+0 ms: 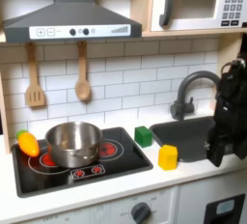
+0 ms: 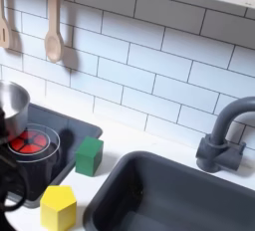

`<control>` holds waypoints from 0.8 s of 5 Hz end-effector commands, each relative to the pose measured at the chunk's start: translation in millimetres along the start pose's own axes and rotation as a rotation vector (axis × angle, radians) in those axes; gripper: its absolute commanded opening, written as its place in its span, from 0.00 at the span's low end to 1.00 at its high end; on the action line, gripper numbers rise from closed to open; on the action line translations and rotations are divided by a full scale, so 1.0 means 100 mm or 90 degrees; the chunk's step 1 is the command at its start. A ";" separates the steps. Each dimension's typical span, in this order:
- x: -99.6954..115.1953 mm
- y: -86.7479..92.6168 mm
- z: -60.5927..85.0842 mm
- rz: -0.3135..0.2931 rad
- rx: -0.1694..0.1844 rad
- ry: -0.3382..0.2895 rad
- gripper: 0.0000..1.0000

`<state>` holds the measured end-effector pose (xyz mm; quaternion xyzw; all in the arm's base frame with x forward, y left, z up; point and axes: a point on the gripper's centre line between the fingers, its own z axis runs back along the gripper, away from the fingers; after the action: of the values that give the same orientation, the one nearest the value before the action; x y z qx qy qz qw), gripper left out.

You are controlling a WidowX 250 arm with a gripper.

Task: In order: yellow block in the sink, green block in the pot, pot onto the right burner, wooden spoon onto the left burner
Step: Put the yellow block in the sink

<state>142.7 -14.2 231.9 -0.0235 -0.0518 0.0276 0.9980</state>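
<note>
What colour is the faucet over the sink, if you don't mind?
Dark grey, nearly black; the faucet shows best in the second exterior view.

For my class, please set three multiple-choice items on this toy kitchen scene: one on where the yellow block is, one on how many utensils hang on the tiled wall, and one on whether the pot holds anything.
1. Where is the yellow block?
A. in the sink
B. on the white counter beside the sink
C. in the pot

2. How many wooden utensils hang on the wall?
A. one
B. two
C. three

3. What is the state of the pot?
A. empty
B. holding the green block
C. tipped over

Answers: 1 B, it stands on the counter at the basin's edge. 2 B, the wooden spoon and a slotted spatula. 3 A, the green block sits outside it.
</note>
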 end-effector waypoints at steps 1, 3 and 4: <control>0.23 0.02 -0.18 0.000 0.004 0.027 1.00; 0.44 0.05 -0.40 0.001 0.010 0.053 1.00; 0.55 0.03 -0.43 0.002 0.011 0.051 1.00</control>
<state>202.2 -8.2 196.4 -0.0167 -0.0130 0.0335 0.9992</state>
